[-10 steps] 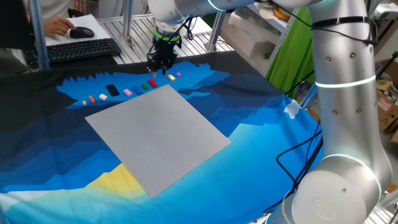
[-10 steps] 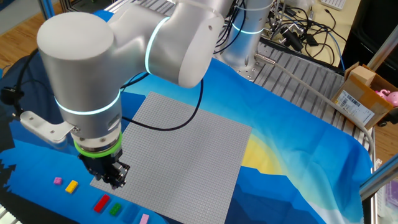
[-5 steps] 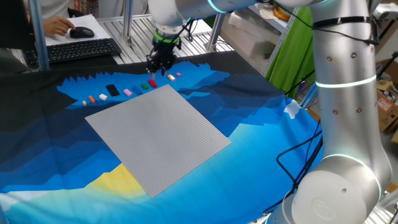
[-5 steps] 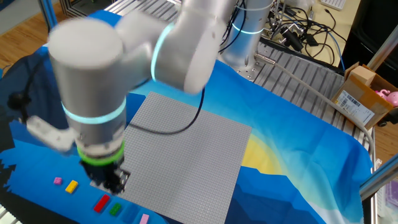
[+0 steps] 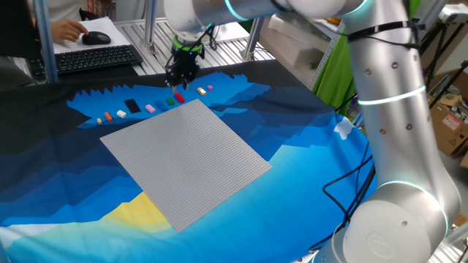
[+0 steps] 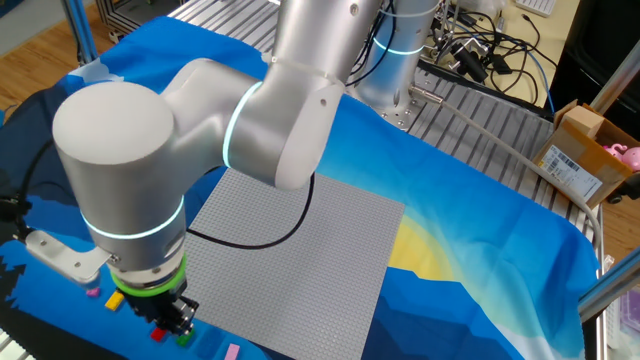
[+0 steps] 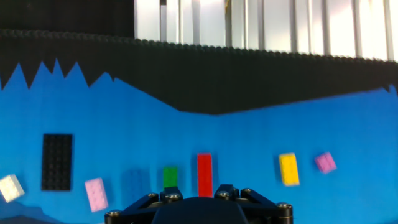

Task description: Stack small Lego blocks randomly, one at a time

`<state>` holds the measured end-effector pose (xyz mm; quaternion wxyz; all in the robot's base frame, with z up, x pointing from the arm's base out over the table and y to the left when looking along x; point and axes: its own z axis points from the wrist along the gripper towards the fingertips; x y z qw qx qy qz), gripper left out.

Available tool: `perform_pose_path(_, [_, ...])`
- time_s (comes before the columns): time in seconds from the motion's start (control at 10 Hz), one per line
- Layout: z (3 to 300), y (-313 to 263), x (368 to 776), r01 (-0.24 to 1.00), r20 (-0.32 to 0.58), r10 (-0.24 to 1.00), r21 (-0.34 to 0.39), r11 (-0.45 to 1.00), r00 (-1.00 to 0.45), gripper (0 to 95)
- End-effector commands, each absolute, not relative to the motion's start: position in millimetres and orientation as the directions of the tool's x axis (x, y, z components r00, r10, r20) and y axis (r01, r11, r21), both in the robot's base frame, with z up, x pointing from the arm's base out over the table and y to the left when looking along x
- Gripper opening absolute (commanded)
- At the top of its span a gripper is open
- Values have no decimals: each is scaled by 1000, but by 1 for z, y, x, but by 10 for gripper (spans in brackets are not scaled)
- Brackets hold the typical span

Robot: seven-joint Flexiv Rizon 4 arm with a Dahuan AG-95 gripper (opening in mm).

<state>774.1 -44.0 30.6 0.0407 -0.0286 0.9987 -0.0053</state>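
The small Lego blocks lie in a row on the blue cloth past the baseplate's far edge: red (image 7: 204, 174), green (image 7: 170, 176), yellow (image 7: 288, 168), two pink ones (image 7: 324, 162) (image 7: 96, 193), white (image 7: 9, 188), and an orange one (image 5: 108, 115). My gripper (image 5: 180, 79) hangs just above the red block (image 5: 179, 96) and green block (image 5: 170, 100). Its fingers stand apart with nothing between them. In the hand view only the top of the gripper (image 7: 198, 194) shows, right under the red block. From the other fixed view the gripper (image 6: 175, 318) hides parts of the red and green blocks.
A large grey studded baseplate (image 5: 186, 157) lies mid-table. A flat black brick (image 7: 57, 161) sits at the left of the row. Behind the cloth are a keyboard (image 5: 95, 58) and a person's hand on a mouse (image 5: 93, 38). Cables (image 5: 351, 179) trail at the right.
The gripper has come down a little over the row of blocks, ending above the red and green ones. Its opening looks unchanged.
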Motion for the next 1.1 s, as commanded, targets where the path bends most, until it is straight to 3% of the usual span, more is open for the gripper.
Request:
perform_pose_path(0.1, [28, -49, 774, -66, -81, -66, -12, 998, -995, 380])
perform_pose_path(0.9, [10, -52, 776, -77, -79, -77, 5, 997, -994, 380])
perform_pose_path(1.0, [9, -52, 776, -79, -79, -78, 6, 997, -994, 190])
perform_pose_path(1.1, [8, -52, 776, -81, -80, -80, 7, 997, -994, 190])
